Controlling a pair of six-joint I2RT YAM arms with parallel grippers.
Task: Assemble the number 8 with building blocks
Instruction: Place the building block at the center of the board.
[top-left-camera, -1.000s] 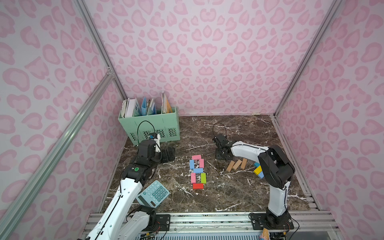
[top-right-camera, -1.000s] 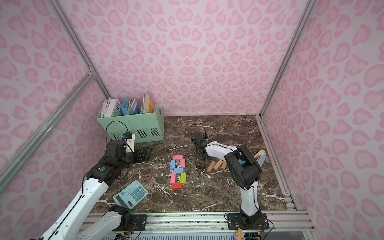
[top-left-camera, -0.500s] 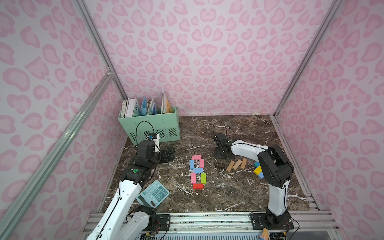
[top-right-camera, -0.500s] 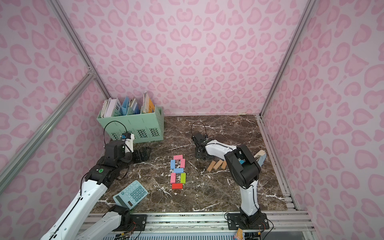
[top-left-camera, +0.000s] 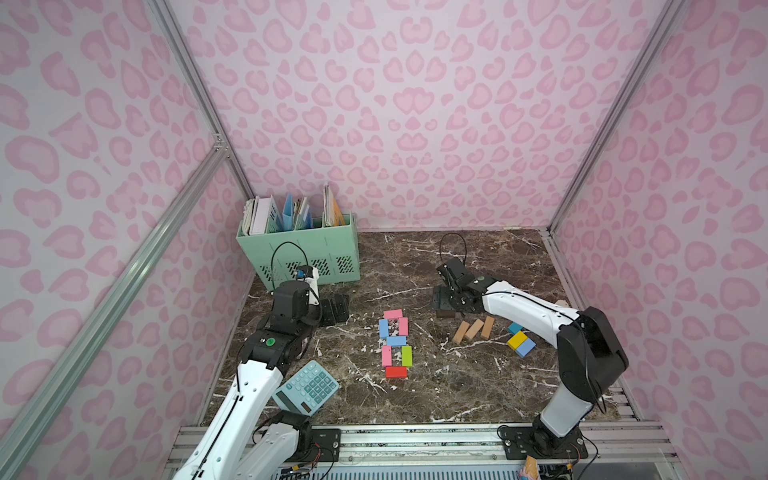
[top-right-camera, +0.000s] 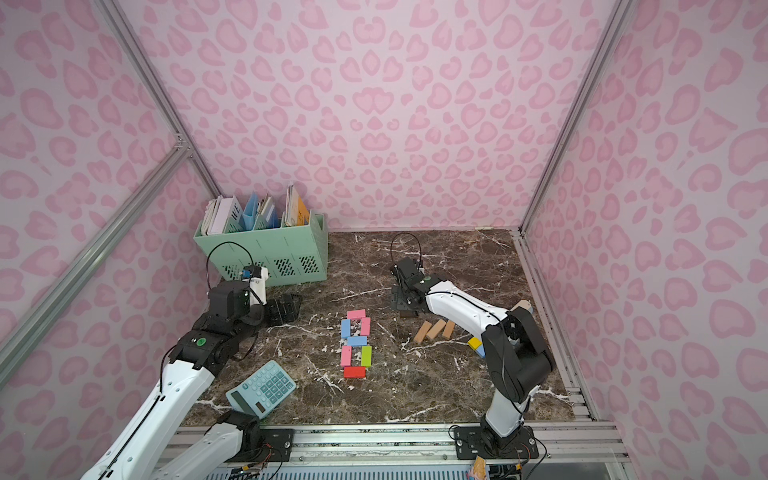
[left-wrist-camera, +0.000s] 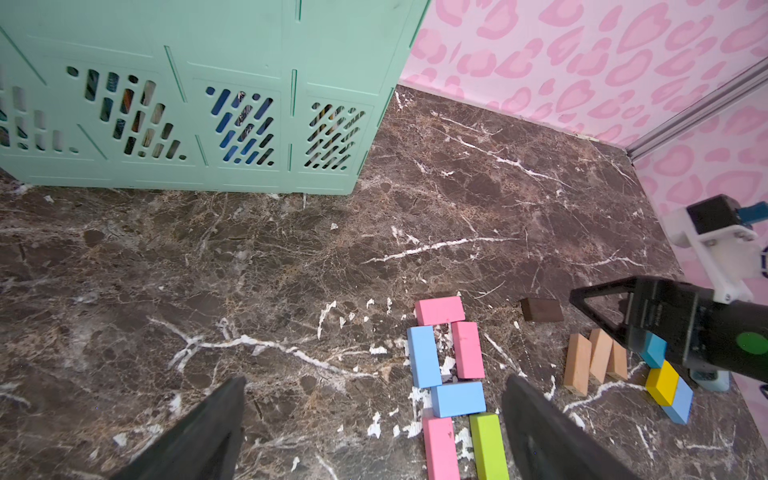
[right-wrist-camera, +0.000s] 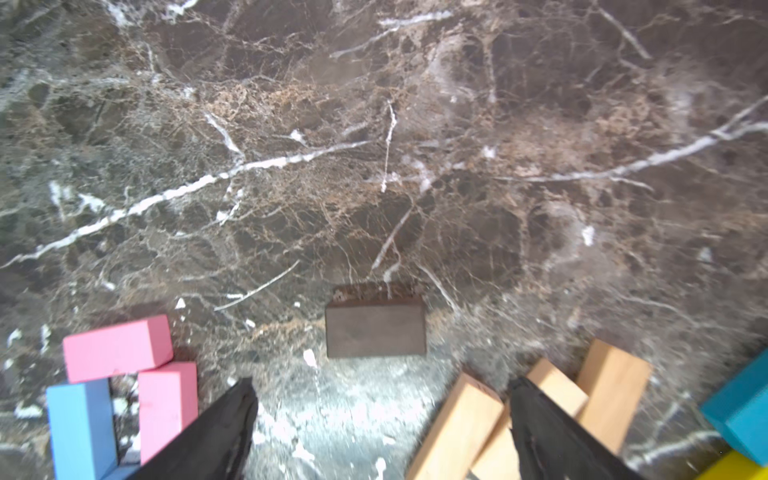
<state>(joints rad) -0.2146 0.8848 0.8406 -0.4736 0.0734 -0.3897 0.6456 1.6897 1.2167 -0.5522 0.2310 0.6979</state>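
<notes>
Both my hands released
My right hand (right-wrist-camera: 382, 386) and left hand (left-wrist-camera: 374, 386) gape empty; dark brown block (right-wrist-camera: 376, 328) lies on the bench (top-left-camera: 478, 257) right of the colored blocks (top-left-camera: 395, 343), mid-frame in both top views.

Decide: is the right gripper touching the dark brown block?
Apart. The right wrist view shows bare marble between the right gripper and the dark brown block.

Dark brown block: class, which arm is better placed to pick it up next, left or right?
Right, most likely: the right claw stands open beside the dark brown block, while the left claw waits far off by the green file box.
</notes>
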